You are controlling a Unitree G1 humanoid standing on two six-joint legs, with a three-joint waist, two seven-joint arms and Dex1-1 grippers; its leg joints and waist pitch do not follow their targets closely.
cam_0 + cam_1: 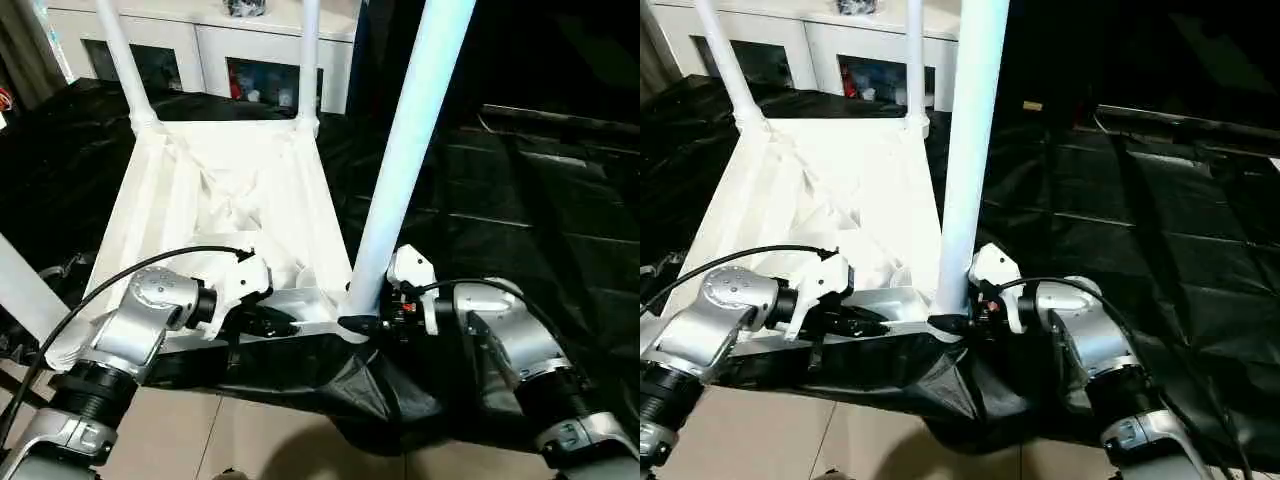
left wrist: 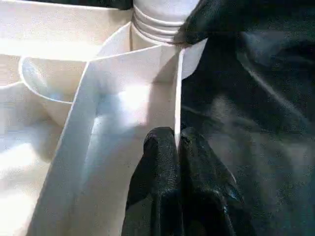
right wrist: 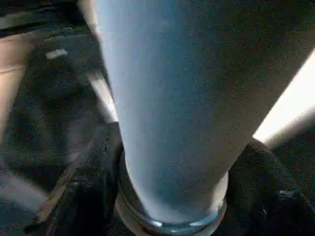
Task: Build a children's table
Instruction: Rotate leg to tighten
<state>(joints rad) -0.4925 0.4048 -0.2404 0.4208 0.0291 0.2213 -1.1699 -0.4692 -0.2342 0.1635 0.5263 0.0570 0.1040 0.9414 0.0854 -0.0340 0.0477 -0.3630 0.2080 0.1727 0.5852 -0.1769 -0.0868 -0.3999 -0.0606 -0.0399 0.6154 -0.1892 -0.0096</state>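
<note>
Black fingers of the left gripper (image 2: 176, 147) pinch the table top (image 1: 240, 190) rim; the right gripper (image 1: 372, 322) clasps the near leg (image 1: 405, 150) base.

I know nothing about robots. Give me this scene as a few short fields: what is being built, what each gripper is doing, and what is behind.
Being built: children's table, upside down on black sheeting
Legs standing: four
Left gripper: shut on the table's near rim
Right gripper: around the base of the near right leg
Behind: white cabinet
</note>
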